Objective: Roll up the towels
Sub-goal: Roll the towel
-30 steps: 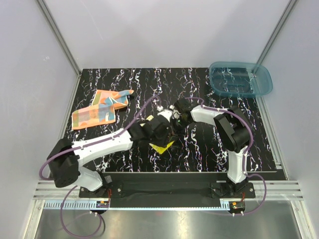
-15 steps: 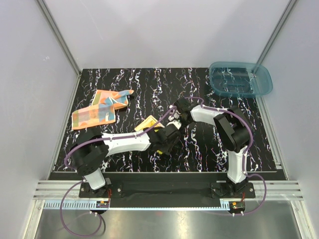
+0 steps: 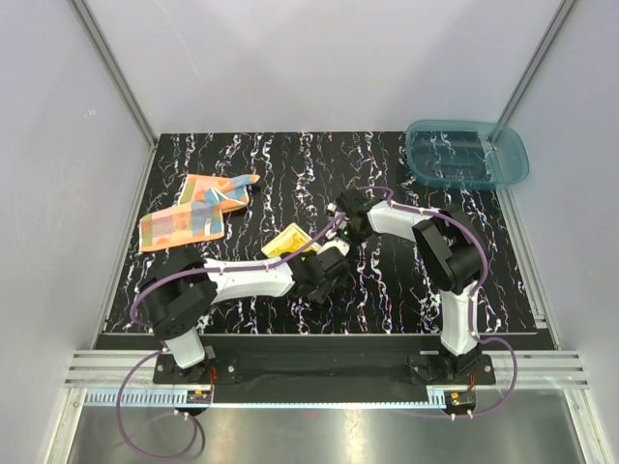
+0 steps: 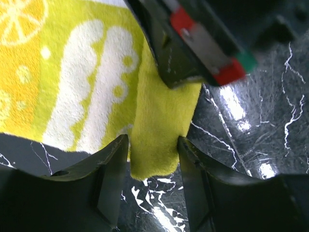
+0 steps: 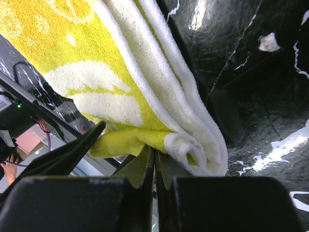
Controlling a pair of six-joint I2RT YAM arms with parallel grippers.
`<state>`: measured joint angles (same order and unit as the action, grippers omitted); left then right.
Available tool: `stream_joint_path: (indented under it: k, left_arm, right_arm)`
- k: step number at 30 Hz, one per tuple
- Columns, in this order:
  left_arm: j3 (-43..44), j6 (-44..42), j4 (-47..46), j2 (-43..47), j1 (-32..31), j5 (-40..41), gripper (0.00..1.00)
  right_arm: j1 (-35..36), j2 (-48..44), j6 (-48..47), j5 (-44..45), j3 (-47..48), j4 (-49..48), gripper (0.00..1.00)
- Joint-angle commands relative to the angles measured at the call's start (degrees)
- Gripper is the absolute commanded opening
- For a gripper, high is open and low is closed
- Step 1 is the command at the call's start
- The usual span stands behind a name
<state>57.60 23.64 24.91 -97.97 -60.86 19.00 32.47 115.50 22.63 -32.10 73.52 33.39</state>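
Note:
The yellow towel point(image 3: 288, 240) lies mid-table, partly rolled, its thick white-edged roll point(image 5: 193, 125) close in the right wrist view. My right gripper point(image 3: 343, 230) is shut, with a yellow edge of the towel pinched at its tips point(image 5: 155, 154). My left gripper point(image 3: 336, 263) is open. Its fingers point(image 4: 110, 179) stand on either side of a folded yellow corner point(image 4: 161, 121) without squeezing it. The right gripper's body point(image 4: 193, 43) shows just above that corner. The orange towel point(image 3: 193, 215) lies flat and crumpled at the far left, away from both grippers.
A translucent teal bin point(image 3: 466, 155) stands at the back right corner. The black marbled table point(image 3: 406, 300) ends in metal rails along the near edge. Both arms cross close together at the centre.
The yellow towel has gone from the near side of the left gripper to its far left side. The left arm has stretched lower. Its jaws have widened slightly.

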Motion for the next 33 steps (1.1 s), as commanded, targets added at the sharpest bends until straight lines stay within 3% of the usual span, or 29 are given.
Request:
stream_joint_path:
  k: [1, 8, 17, 33]
  left_arm:
    - [0.6, 0.3, -0.4, 3.6, -2.8, 3.9, 0.50]
    - [7.9, -0.3, 6.6, 5.6, -7.9, 12.2, 0.50]
    - [6.9, -0.3, 4.9, 1.8, -8.1, 11.4, 0.49]
    - [1.0, 2.7, -1.2, -5.0, -3.0, 7.1, 0.49]
  right_arm:
    - [-0.6, 1.7, -1.8, 3.4, 1.5, 0.6, 0.05]
    - [-0.6, 2.3, -1.6, 3.3, 1.7, 0.6, 0.05]
    - [-0.6, 1.9, -1.9, 3.4, 2.2, 1.4, 0.05]
    - [-0.6, 2.4, -2.9, 3.9, 3.0, 2.7, 0.04]
